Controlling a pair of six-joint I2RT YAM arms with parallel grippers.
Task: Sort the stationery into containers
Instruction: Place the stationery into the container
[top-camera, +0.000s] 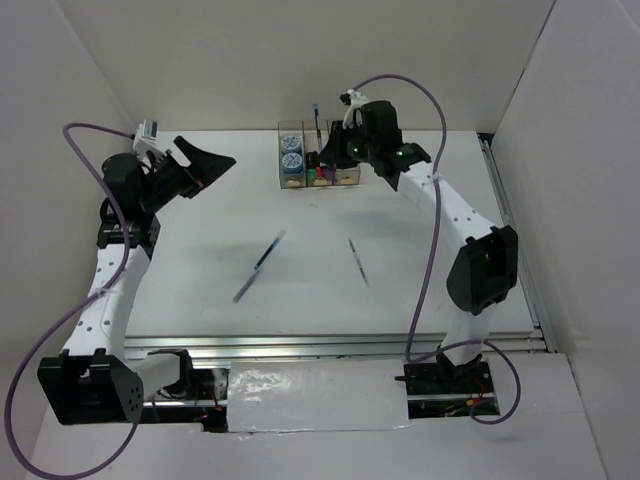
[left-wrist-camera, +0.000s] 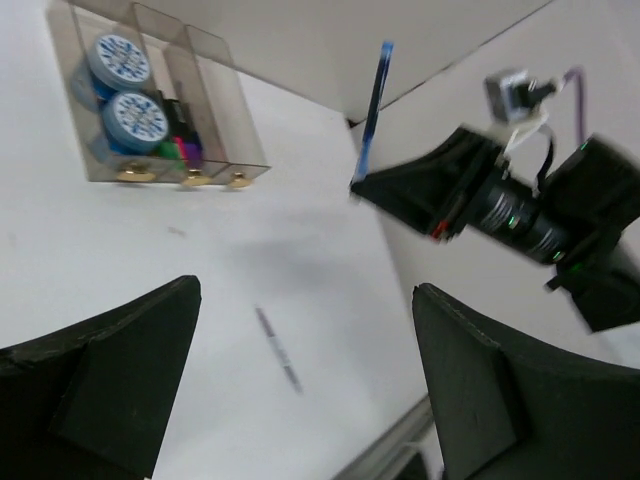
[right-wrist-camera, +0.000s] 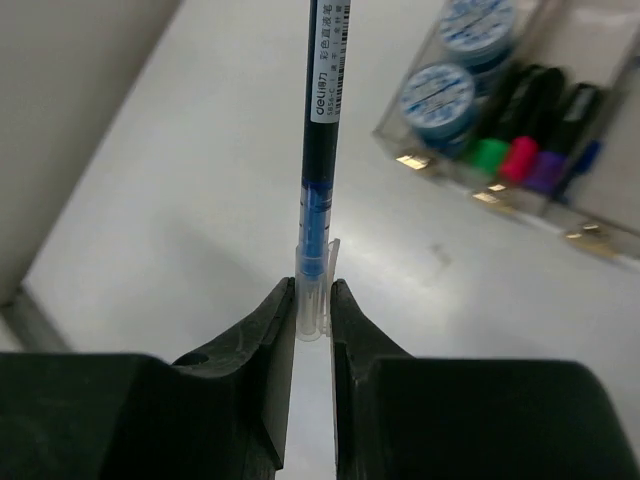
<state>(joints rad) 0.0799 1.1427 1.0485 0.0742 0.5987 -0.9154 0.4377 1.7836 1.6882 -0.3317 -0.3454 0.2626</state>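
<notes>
Right gripper (right-wrist-camera: 312, 300) pinching upright pen (right-wrist-camera: 322, 150) near containers (left-wrist-camera: 225, 110), left gripper (left-wrist-camera: 305, 300) wide, loose pens (top-camera: 262, 258) (top-camera: 357, 260) on table (top-camera: 200, 280)

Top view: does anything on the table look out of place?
Left pen and right pen lie loose mid-table, short of the containers; the left one shows as a long blur. Nothing looks spilled.

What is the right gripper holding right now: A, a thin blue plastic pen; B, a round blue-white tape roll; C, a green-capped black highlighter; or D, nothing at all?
A: in the right wrist view the right gripper is pinched on the clear end of the thin blue plastic pen, which sticks straight out from between its fingers.
</notes>
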